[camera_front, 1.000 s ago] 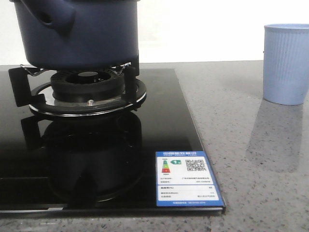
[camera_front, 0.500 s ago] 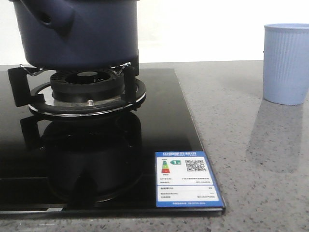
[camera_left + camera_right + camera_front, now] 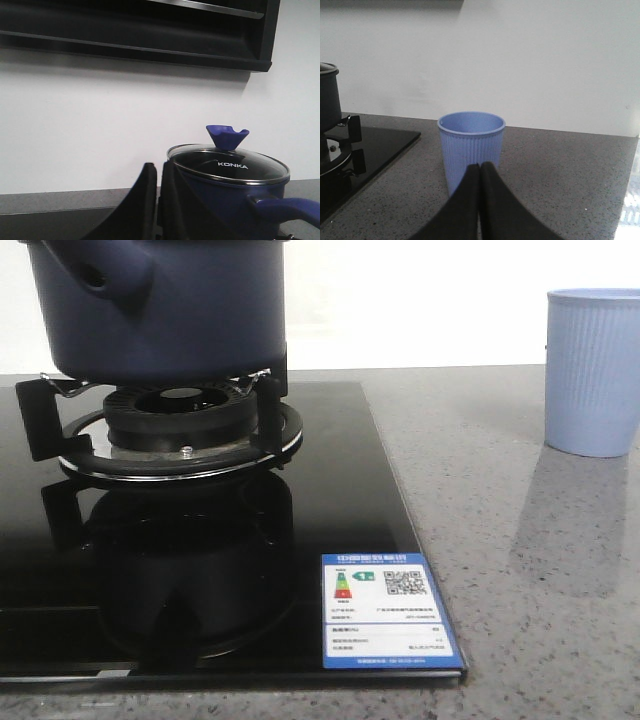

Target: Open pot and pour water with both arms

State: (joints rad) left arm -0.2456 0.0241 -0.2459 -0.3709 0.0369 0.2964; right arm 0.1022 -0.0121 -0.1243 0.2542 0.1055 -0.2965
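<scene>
The dark navy pot (image 3: pixel 170 310) stands on the gas burner (image 3: pixel 180 430) at the far left of the front view, with its top cut off by the frame. In the left wrist view the pot (image 3: pixel 225 200) wears a glass lid (image 3: pixel 230 165) with a blue knob (image 3: pixel 227 136), and its blue handle (image 3: pixel 295 207) points sideways. My left gripper (image 3: pixel 157 167) is shut and empty, still well back from the pot. My right gripper (image 3: pixel 480 167) is shut and empty, close in front of the light blue ribbed cup (image 3: pixel 471 145). Neither gripper shows in the front view.
The black glass hob (image 3: pixel 340 470) carries a blue-and-white label (image 3: pixel 388 610) near its front right corner. The cup (image 3: pixel 592 370) stands on the grey speckled counter (image 3: pixel 500 540) at the far right. A black range hood (image 3: pixel 135 35) hangs above. The pot's edge (image 3: pixel 327 95) shows in the right wrist view.
</scene>
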